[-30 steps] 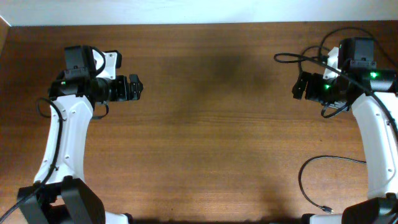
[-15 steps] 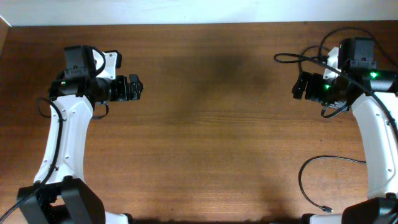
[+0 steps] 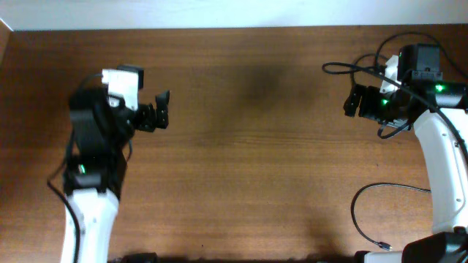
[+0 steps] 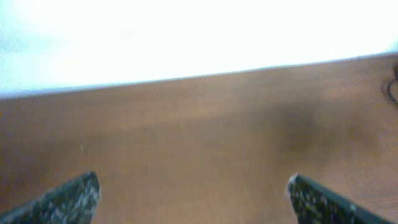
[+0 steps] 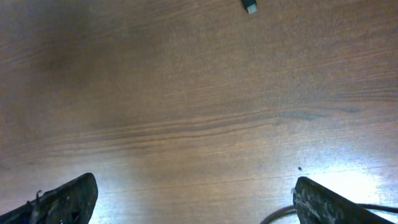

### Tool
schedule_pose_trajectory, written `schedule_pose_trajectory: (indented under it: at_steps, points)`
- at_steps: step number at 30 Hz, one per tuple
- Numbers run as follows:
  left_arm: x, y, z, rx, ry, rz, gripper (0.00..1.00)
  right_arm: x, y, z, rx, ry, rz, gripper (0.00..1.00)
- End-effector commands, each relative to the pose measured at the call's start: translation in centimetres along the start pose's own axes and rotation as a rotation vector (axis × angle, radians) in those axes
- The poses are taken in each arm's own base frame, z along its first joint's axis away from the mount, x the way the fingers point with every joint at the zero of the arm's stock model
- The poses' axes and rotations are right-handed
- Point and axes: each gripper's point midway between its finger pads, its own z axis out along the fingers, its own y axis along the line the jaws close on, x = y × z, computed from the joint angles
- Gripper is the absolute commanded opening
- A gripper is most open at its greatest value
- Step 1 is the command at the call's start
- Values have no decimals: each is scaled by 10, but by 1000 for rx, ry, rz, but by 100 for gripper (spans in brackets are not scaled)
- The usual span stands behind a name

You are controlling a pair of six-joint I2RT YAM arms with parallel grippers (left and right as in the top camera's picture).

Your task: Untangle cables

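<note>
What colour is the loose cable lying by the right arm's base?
Black; the cable shows best in the overhead view.

We see a dark brown wooden table top with fine grain (image 3: 241, 161) filling nearly the whole overhead view. Along its far edge runs a plain white wall (image 3: 219, 13), washed out by bright light in the left wrist view. A soft dark shadow (image 3: 263, 77) lies on the wood near that edge, and a pale glare (image 5: 354, 183) shows in the right wrist view.
</note>
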Motion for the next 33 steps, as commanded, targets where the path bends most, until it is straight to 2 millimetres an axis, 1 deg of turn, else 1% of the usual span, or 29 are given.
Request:
schedule_pose_trajectory:
  at_steps: [1,3,4,7,12,15,17,22,28,33]
  points:
    - [16,-14,-23,1,-118,50,99,-5,2,-10,4,-33,-14,100]
    - [32,-20,-38,-4,-166,63,99,-5,2,-10,4,-33,-14,100]
    - [36,-22,-43,-6,-180,67,99,-5,2,-10,4,-33,-14,100]
    - [40,-25,-55,-10,-220,77,99,-5,2,-10,4,-33,-14,100]
    - [41,-30,-75,-20,-302,97,99,-5,2,-10,4,-33,-14,100]
    - [43,-34,-87,-31,-430,130,99,-5,2,-10,4,-33,-14,100]
    - [49,-37,-93,-32,-504,149,99,-5,2,-10,4,-33,-14,100]
    - [65,-40,-96,-38,-572,160,99,-5,2,-10,4,-33,-14,100]
    - [75,-42,-110,-63,-675,183,99,-5,2,-10,4,-33,-14,100]
    - [88,-40,-103,-68,-639,172,99,-5,2,-10,4,-33,-14,100]
